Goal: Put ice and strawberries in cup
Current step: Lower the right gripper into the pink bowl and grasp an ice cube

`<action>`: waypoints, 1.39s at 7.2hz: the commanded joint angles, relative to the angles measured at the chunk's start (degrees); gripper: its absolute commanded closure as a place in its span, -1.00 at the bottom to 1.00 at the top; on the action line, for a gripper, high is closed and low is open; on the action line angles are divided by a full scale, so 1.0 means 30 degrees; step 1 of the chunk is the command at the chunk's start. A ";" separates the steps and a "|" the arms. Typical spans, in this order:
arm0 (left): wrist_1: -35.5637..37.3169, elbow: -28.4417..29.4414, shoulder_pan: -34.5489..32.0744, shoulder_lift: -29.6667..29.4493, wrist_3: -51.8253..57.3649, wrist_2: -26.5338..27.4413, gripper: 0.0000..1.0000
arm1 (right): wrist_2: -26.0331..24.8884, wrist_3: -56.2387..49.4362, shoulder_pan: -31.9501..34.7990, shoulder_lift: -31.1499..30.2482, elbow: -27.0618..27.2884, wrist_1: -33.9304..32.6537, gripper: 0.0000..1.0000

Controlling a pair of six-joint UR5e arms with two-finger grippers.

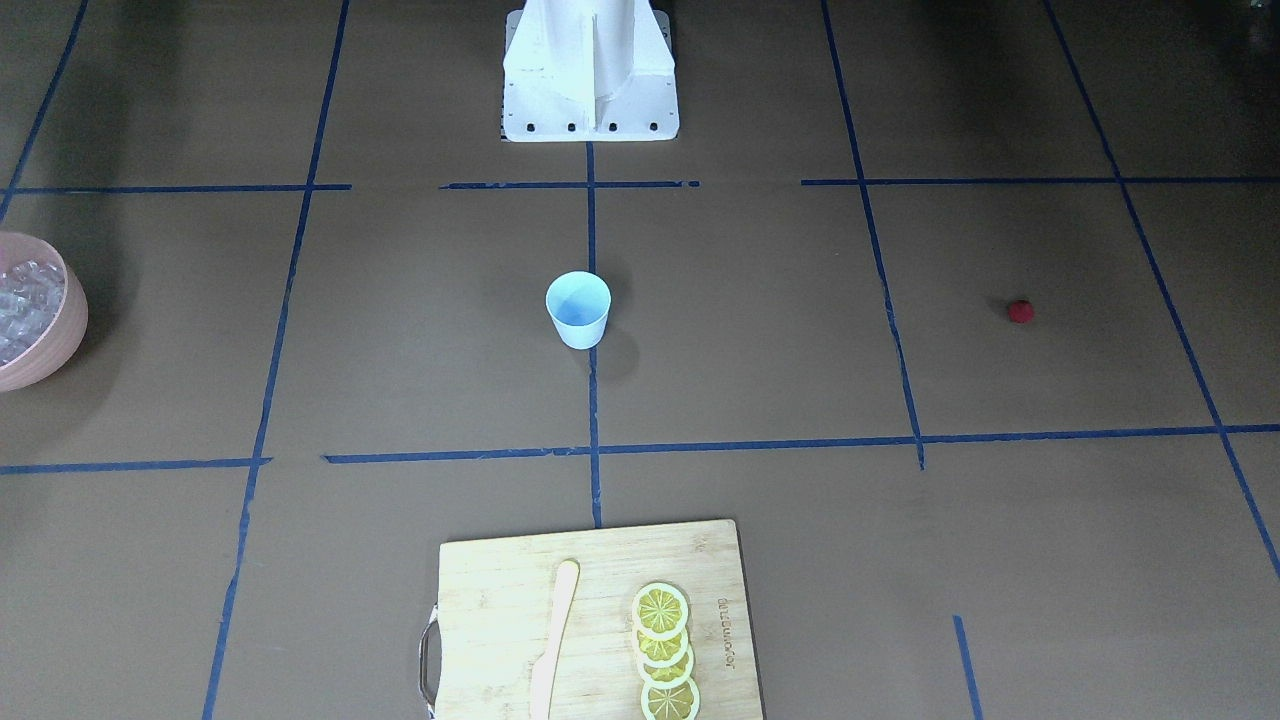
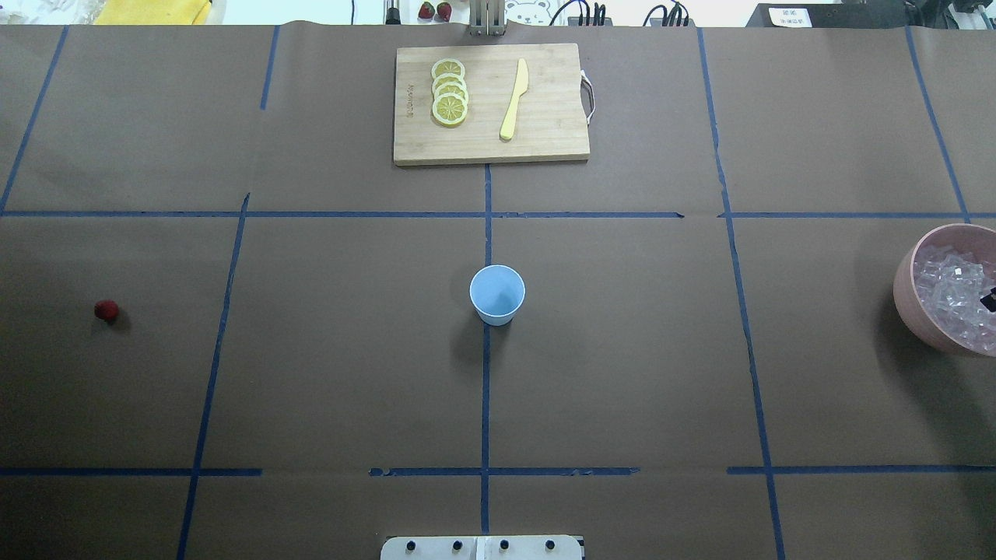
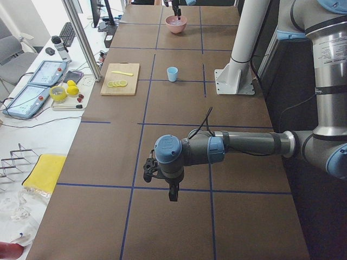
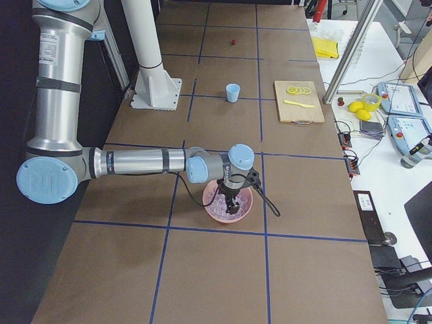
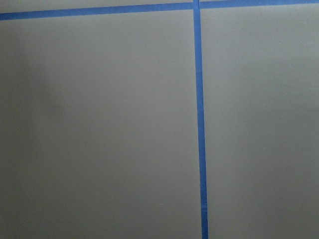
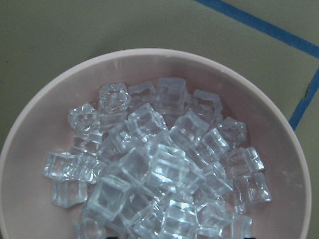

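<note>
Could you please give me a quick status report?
Right tool at the ice in the pink bowl, left tool above the table; left's state unclear, right mostly open. The cup empty, strawberry untouched. Nothing blocking the cup.

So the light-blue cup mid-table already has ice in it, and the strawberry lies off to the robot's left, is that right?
Not quite: the cup is empty, as the overhead view shows; the ice is in the pink bowl on the robot's right. The cup does stand mid-table, and the strawberry lies to the robot's left.
</note>
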 commanded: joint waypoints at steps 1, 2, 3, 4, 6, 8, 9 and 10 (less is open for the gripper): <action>0.0001 -0.0089 0.0000 0.0029 0.0000 0.0000 -1.00 | -0.0026 -0.0020 -0.0082 0.0030 -0.0246 0.0003 -0.65; 0.0001 -0.0147 0.0000 0.0029 0.0000 0.0000 -1.00 | -0.0055 0.0009 -0.0111 0.0379 -0.0537 0.0003 -0.64; 0.0030 -0.0264 0.0000 0.0058 0.0000 0.0000 -1.00 | -0.0055 -0.0049 -0.0170 0.0498 -0.0859 0.0032 -0.64; 0.0031 -0.0323 0.0000 0.0058 0.0000 0.0000 -1.00 | -0.0055 -0.0050 -0.0170 0.0499 -0.0862 0.0033 -0.62; 0.0031 -0.0382 0.0000 0.0058 0.0000 0.0000 -1.00 | -0.0085 -0.0021 -0.0170 0.0499 -0.0949 0.0033 -0.49; 0.0031 -0.0412 -0.0029 0.0145 0.0000 -0.0029 -1.00 | -0.0085 0.0009 -0.0199 0.0529 -0.0950 0.0033 -0.18; 0.0031 -0.0557 0.0000 0.0262 0.0000 -0.0029 -1.00 | -0.0085 0.0009 -0.0200 0.0529 -0.0950 0.0033 -0.17; 0.0002 -0.0674 0.0000 0.0437 0.0000 -0.0029 -1.00 | -0.0085 0.0009 -0.0200 0.0529 -0.0950 0.0062 0.04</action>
